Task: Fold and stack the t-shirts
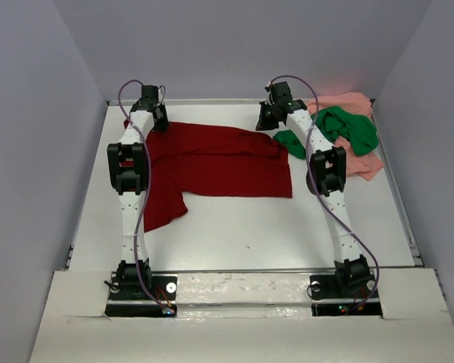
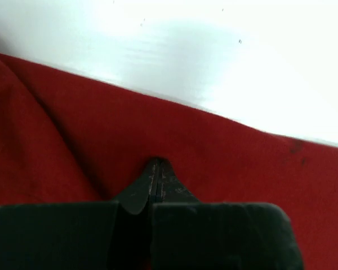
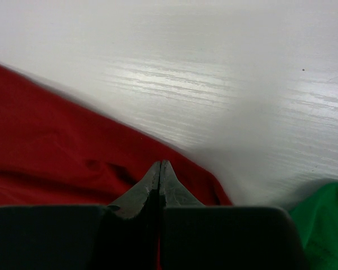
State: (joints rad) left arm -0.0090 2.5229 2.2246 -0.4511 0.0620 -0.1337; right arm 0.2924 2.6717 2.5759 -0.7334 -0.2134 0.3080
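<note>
The dark red t-shirt [image 1: 219,162] lies spread across the middle of the table, with one part hanging toward the near left. My left gripper [image 1: 153,115] sits at its far left edge and my right gripper [image 1: 271,117] at its far right corner. In the left wrist view the left gripper [image 2: 156,162] is shut, its tips sunk into the red cloth [image 2: 242,163]. In the right wrist view the right gripper [image 3: 160,163] is shut too, with a sliver of red cloth [image 3: 45,146] between its jaws. The green t-shirt [image 1: 349,127] lies bunched on the pink t-shirt [image 1: 365,162] at the far right.
Grey walls [image 1: 30,151] close in the white table [image 1: 242,227] on the left, back and right. A green fold [image 3: 324,219] of the heap lies just right of my right gripper. A raised white ledge [image 1: 242,287] runs along the near edge by the arm bases.
</note>
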